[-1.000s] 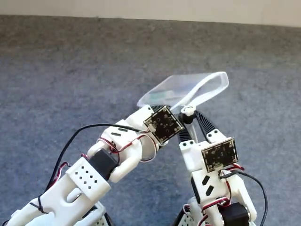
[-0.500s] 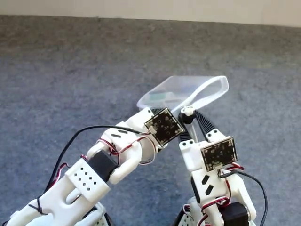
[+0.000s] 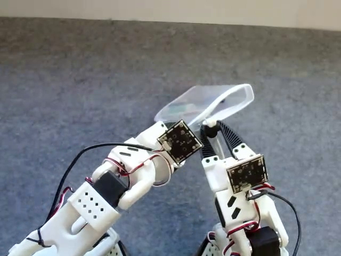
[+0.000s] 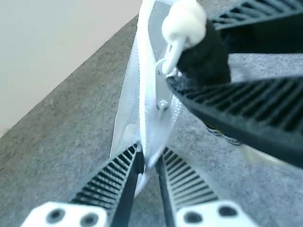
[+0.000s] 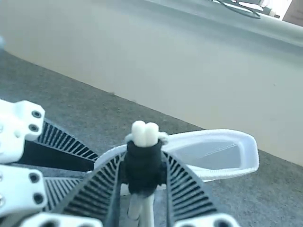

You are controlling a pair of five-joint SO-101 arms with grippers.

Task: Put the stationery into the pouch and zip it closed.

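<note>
You've got both arms on the pouch, out on the grey mat just ahead of the two wrists

Left gripper: clamped on the pouch's white zip strip at its near end. The ribbed fingers are pinched in from either side with the fabric between them

Right gripper: closed tight on the black zip pull, one finger each side. The white bead sticks out above the pull

The grippers sit just beside each other. From your left wrist view the right arm's black fingers cross the strip just past the left gripper's fingertips

Zip state: between the two grippers the strip runs as one joined line. Beyond the pull the white rim gapes in an open loop, clearest from your right wrist view

The pouch is see-through mesh and hangs off the two grips with its open end pointing away from the arms. Can't tell what's inside it, and can't tell whether its lower edge touches the mat

A pale wall runs along the far edge of the mat
</note>
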